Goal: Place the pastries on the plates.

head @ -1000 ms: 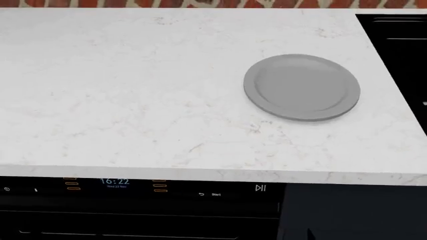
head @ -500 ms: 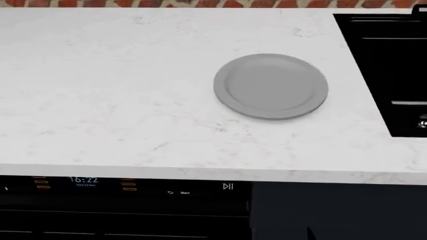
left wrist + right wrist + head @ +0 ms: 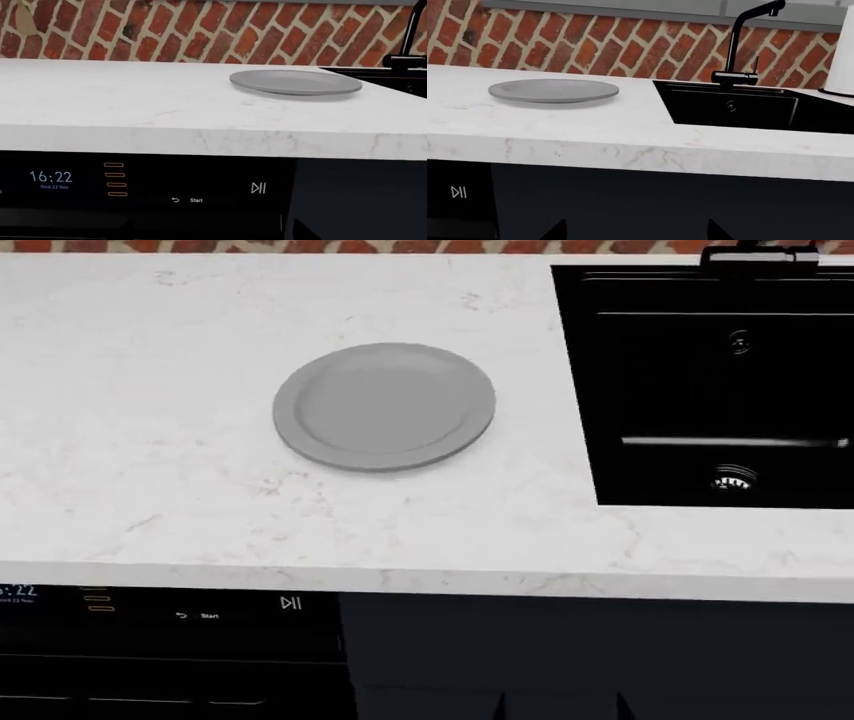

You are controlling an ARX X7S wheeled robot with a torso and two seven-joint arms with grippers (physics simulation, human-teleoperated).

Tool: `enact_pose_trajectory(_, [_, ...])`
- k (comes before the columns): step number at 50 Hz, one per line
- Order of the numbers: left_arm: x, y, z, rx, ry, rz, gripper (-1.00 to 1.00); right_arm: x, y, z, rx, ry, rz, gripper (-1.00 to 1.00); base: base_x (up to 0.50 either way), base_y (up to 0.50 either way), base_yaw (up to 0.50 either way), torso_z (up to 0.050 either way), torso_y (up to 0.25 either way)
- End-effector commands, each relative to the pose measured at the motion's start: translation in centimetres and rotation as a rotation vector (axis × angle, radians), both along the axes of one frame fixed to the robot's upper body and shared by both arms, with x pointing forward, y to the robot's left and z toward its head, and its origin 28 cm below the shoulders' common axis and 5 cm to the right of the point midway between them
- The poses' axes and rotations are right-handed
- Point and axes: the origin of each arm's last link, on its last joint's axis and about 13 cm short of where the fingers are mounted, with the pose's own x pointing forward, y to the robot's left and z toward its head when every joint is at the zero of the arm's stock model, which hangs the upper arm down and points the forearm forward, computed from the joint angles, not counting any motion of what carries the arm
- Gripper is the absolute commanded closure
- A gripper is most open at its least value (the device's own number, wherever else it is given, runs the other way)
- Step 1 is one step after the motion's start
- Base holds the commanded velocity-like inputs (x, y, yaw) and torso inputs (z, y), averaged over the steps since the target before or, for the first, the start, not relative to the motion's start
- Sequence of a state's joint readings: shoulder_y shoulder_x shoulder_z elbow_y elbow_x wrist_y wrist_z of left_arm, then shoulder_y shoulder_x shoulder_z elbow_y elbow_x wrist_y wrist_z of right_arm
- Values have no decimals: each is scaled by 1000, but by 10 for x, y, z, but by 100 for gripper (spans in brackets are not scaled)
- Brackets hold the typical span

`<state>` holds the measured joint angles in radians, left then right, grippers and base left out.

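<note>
As view has swung right, plate now sits left of sink on worktop, empty. Pastries not visible; you keep searching. Hands unseen, state unknown.

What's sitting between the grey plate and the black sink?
Nothing: between the grey plate and the black sink is only bare white marble countertop, clearest in the head view.

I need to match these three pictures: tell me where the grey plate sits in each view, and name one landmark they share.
Head view: plate left of centre on the counter, left of the sink.
Left wrist view: plate right of centre, near the counter's far side.
Right wrist view: plate at left, with the sink to its right.
Shared landmark: the play/pause symbol on the oven panel below the counter.
</note>
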<state>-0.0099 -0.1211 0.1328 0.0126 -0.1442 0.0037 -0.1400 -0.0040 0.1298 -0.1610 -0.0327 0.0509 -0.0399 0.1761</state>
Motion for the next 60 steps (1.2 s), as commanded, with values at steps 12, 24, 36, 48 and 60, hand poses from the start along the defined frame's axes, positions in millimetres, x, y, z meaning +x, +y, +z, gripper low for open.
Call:
enact_pose_trajectory(12, [1, 1, 0, -3, 3, 7, -100, 1, 0, 0, 0, -2, 0, -100, -23, -500, 0, 0, 0])
enact_pose_trajectory(24, [2, 0, -1, -3, 5, 9, -100, 1, 0, -1, -2, -1, 4, -100, -23, -500, 0, 0, 0])
enact_pose_trajectory(36, [3, 1, -2, -12, 19, 15, -100, 1, 1, 0, 1, 5, 7, -100, -24, -500, 0, 0, 0])
enact_pose_trajectory(48, [8, 4, -4, -34, 34, 32, -100, 3, 1, 0, 4, 6, 7, -100, -22, -500, 0, 0, 0])
enact_pose_trajectory(60, [6, 3, -3, -30, 24, 25, -100, 1, 0, 0, 2, 4, 3, -100, -23, -500, 0, 0, 0])
